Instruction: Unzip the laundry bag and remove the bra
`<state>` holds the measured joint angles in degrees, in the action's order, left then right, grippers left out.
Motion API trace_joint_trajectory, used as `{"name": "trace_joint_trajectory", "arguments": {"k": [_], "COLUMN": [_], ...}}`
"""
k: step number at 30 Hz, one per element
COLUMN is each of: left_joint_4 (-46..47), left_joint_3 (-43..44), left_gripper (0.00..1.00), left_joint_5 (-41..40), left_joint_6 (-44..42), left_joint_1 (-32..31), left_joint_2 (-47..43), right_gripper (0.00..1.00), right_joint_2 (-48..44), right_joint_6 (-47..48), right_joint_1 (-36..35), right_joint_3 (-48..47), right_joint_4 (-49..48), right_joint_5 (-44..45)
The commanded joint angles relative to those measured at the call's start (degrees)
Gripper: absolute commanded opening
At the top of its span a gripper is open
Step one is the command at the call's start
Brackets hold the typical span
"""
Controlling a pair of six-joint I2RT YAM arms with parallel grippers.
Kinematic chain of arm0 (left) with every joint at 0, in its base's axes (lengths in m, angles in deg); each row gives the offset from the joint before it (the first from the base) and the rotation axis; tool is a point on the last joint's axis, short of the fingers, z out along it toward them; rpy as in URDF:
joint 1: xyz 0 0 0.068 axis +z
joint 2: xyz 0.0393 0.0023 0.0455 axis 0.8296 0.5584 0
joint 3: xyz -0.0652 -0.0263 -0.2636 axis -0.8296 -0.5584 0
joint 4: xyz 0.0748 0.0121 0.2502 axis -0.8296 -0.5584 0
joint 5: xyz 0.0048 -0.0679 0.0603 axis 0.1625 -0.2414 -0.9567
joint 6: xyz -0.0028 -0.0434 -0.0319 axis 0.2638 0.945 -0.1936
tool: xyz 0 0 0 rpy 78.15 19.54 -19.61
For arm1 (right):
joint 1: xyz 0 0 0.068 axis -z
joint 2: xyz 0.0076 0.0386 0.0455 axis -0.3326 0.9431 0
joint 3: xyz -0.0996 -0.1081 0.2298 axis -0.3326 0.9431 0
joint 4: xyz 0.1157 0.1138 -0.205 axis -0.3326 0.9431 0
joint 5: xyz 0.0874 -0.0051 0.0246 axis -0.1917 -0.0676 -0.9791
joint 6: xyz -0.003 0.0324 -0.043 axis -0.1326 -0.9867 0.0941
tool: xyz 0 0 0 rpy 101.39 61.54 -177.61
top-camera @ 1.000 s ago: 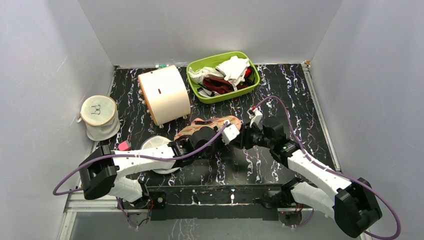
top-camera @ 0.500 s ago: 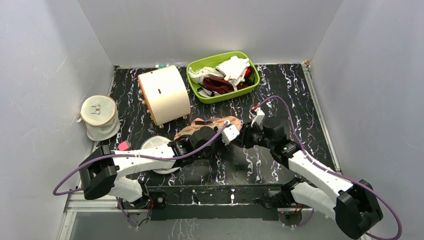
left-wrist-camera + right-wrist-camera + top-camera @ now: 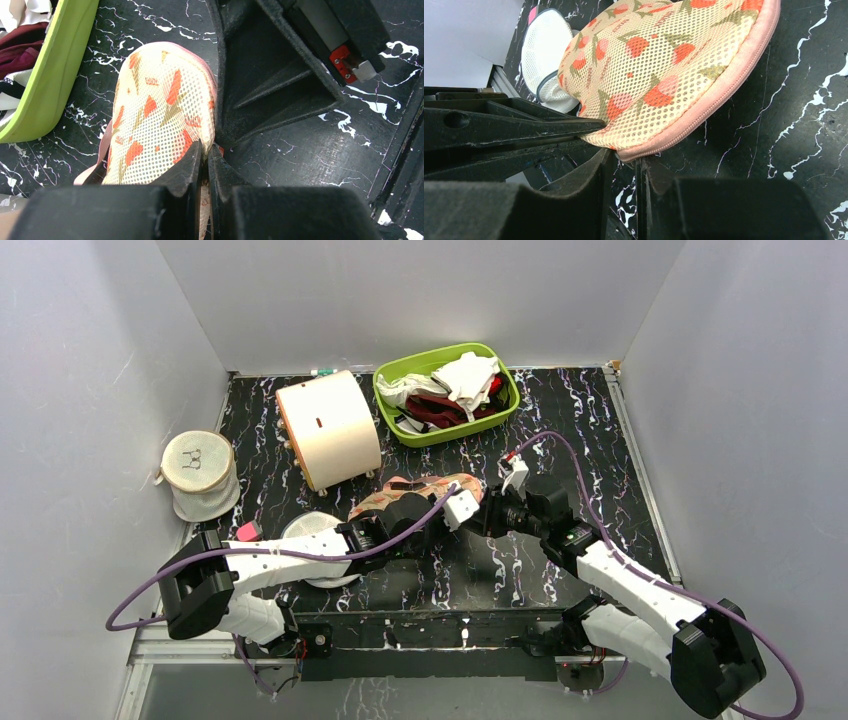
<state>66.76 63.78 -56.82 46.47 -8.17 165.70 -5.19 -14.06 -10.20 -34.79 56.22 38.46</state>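
Far left, a white mesh cylinder bag (image 3: 197,475) is noted; the round mesh pouch (image 3: 312,527) is half covered by the left arm (image 3: 290,558). Mid-table the laundry bag (image 3: 425,486), peach printed mesh with pink zip edging, is held up. The left gripper (image 3: 205,150) is clenched on its edge. The right gripper (image 3: 624,162) is set at the edging; its grip cannot be told. Contents are hidden.

Peach mesh w/ red & green print, pink edging on laundry bag (image 3: 664,60). Black table (image 3: 600,440) w/ white marbling. Lime-green bin (image 3: 450,430) at 12 o'clock, white & dark-red cloths (image 3: 468,375) inside.
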Motion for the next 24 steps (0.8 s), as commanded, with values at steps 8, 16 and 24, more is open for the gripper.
{"name": "trace_joint_trajectory", "arguments": {"k": [8,16,24], "left_joint_4": [0.38,0.31,0.26], "left_joint_3": [1.94,1.98,2.08], "left_gripper": [0.00,0.00,0.00], "left_joint_5": [0.40,0.63,0.58], "left_joint_6": [0.18,0.32,0.02], "left_joint_1": [0.01,-0.02,-0.02], "left_joint_2": [-0.91,-0.74,-0.74], "right_gripper": [0.27,0.21,0.08], "right_joint_2": [-2.52,-2.26,-2.66], "right_joint_6": [-1.83,-4.38,-4.06], "right_joint_1": [0.12,0.10,0.10], "right_joint_3": [0.05,0.55,-0.34], "right_joint_4": [0.31,-2.35,0.53], "right_joint_5": [-1.87,-4.76,-3.05]}}
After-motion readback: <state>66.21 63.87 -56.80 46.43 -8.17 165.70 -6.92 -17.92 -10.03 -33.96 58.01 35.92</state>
